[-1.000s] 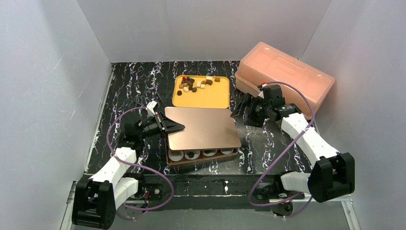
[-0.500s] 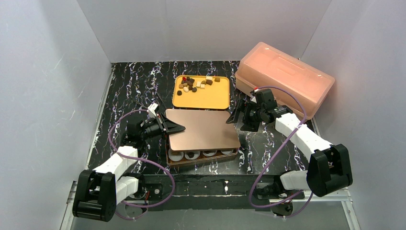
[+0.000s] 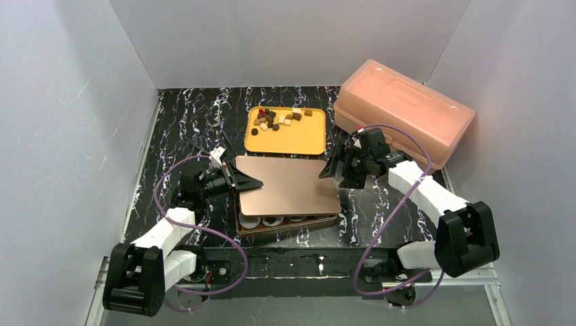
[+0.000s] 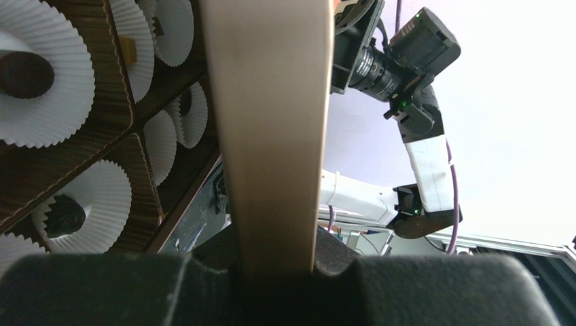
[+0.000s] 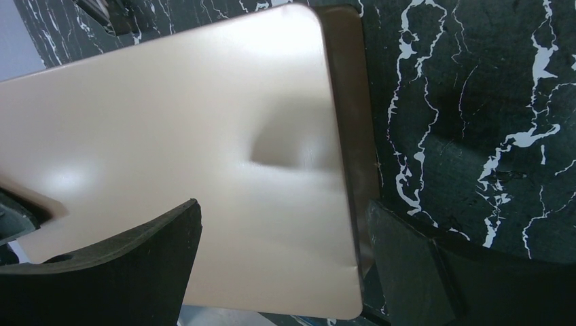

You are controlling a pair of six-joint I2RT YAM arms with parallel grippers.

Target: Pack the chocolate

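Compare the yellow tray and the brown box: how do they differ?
The yellow tray lies uncovered; the brown box is mostly hidden under a copper lid. The tray holds loose chocolates piled at its far end; the box shows a row of white paper cups. Both are rectangular and sit on the marbled table.

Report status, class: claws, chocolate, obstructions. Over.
Left claw shut on lid. Right claw open at lid's right edge. Loose chocolate on orange tray. Lid over box.
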